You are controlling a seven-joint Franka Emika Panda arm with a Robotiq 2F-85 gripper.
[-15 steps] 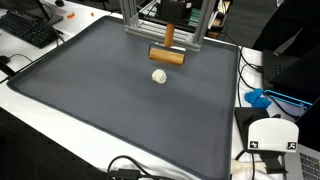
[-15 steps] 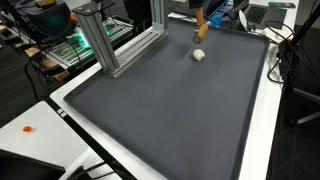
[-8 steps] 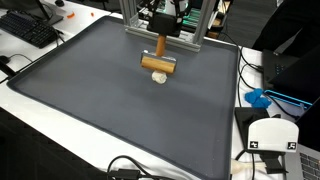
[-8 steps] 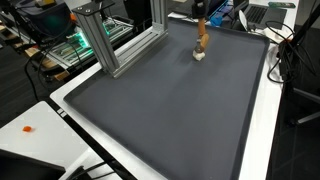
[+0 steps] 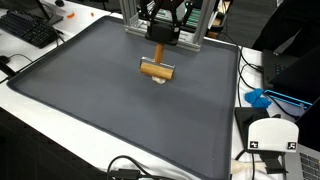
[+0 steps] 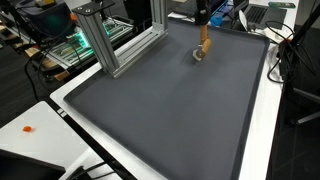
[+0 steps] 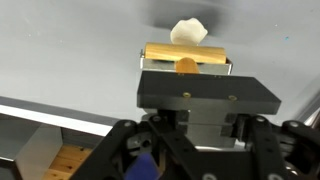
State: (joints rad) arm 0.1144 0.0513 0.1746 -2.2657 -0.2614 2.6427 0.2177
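My gripper (image 5: 161, 38) is shut on the handle of a wooden roller (image 5: 156, 68), which hangs head down over the dark grey mat (image 5: 110, 110). The roller's round head lies crosswise right on top of a small white lump (image 5: 160, 80), hiding most of it. In an exterior view the roller (image 6: 203, 44) stands upright under the gripper (image 6: 203, 22) with the white lump (image 6: 198, 56) at its foot. In the wrist view the gripper (image 7: 186, 74) holds the roller (image 7: 185, 54) seen end-on, and the white lump (image 7: 188, 31) shows just beyond the head.
An aluminium frame (image 5: 135, 18) stands at the mat's far edge behind the gripper, and its post (image 6: 100, 40) rises beside the mat. A keyboard (image 5: 28, 28) lies off the mat, and a blue object (image 5: 258, 98) and a white device (image 5: 270, 135) sit by another edge. Cables (image 5: 140, 170) run along the front.
The gripper has carried the roller down and across the mat: its head was beyond the white lump and now sits over it. The lump has not moved.
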